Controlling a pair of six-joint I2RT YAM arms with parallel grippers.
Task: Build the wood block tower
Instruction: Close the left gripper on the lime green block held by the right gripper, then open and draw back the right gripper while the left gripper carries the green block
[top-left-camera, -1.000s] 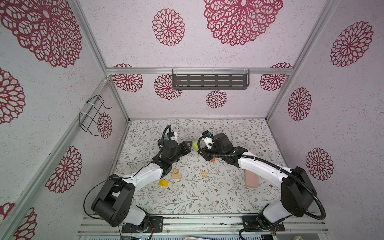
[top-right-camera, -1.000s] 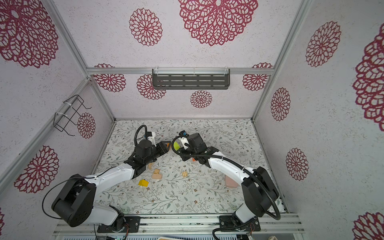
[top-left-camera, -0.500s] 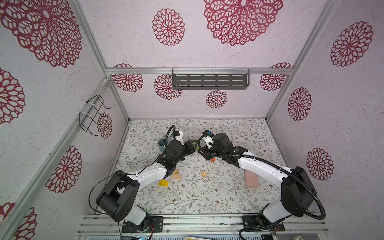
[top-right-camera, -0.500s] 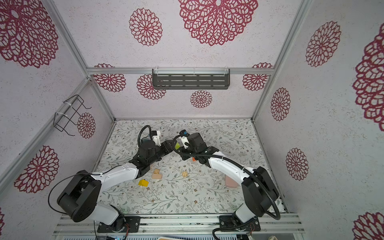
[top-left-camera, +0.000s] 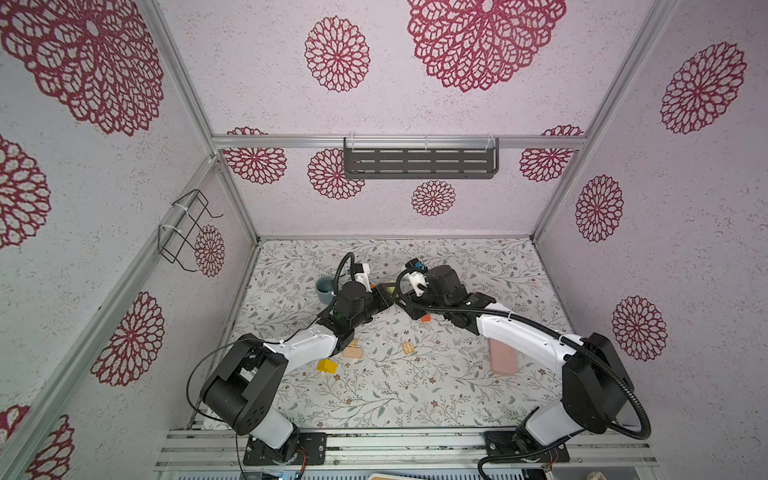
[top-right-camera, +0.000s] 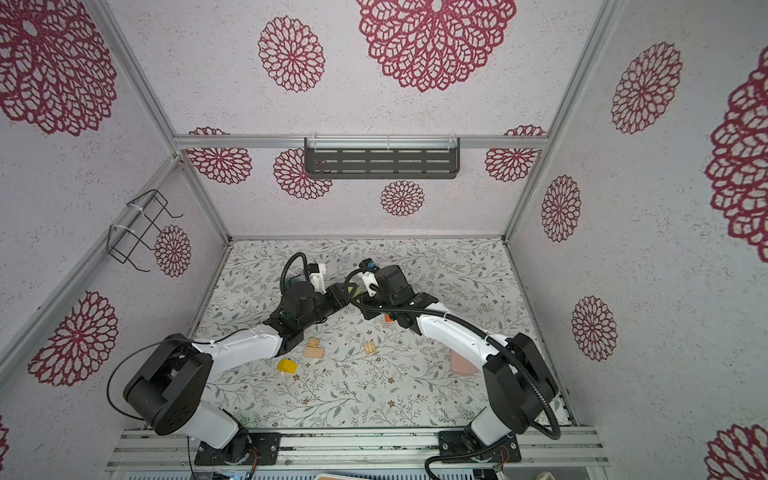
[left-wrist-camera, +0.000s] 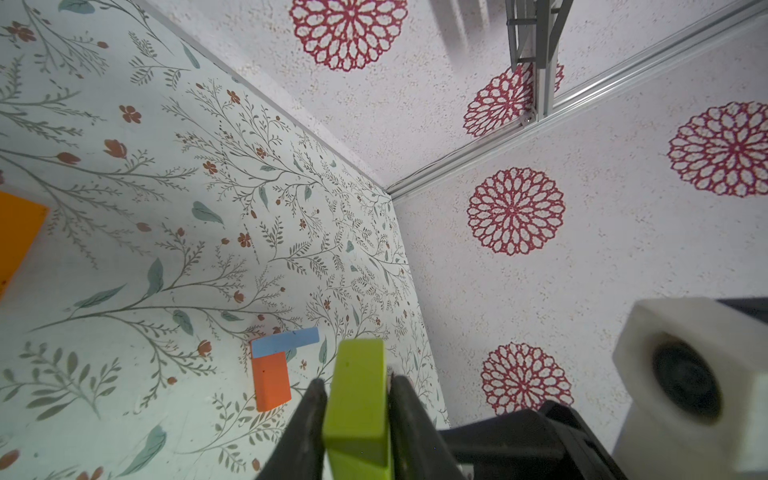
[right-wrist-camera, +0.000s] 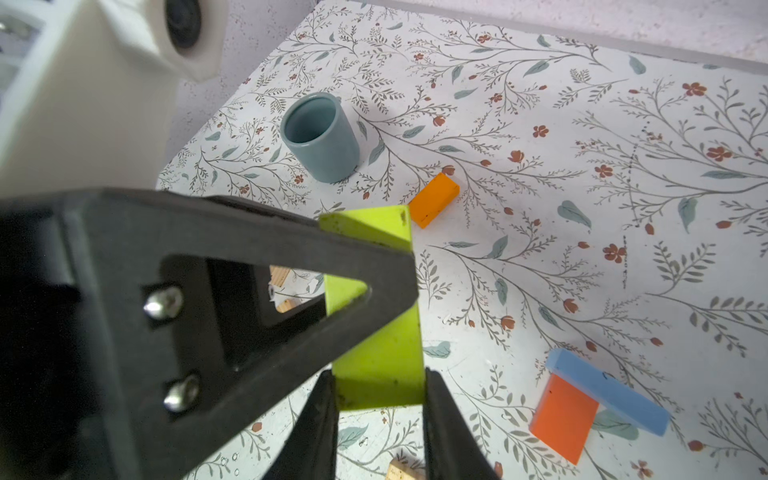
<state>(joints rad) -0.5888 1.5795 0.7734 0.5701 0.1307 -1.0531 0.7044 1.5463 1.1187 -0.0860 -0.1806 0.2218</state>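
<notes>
A green wood block (right-wrist-camera: 374, 357) hangs above the table's middle and both grippers are shut on it. My right gripper (right-wrist-camera: 379, 374) clamps one end. My left gripper (left-wrist-camera: 357, 381) pinches the other end of the green block (left-wrist-camera: 359, 399). In both top views the two grippers meet nose to nose, the left gripper (top-left-camera: 383, 297) and the right gripper (top-left-camera: 402, 297). Loose on the floor lie an orange block (right-wrist-camera: 434, 199), a red block (right-wrist-camera: 563, 417) under a light blue block (right-wrist-camera: 606, 390), a yellow block (top-left-camera: 326, 366) and plain wood blocks (top-left-camera: 352, 352). The tower is out of view.
A grey-blue mug (top-left-camera: 324, 289) stands upright just left of the left wrist. A flat pink slab (top-left-camera: 503, 359) lies under the right forearm. Another small wood block (top-left-camera: 408, 347) sits mid-table. Patterned walls close in the back and both sides.
My left arm has swung right toward the right gripper, and its jaws have closed on the green block. The right arm has held still with the block.
</notes>
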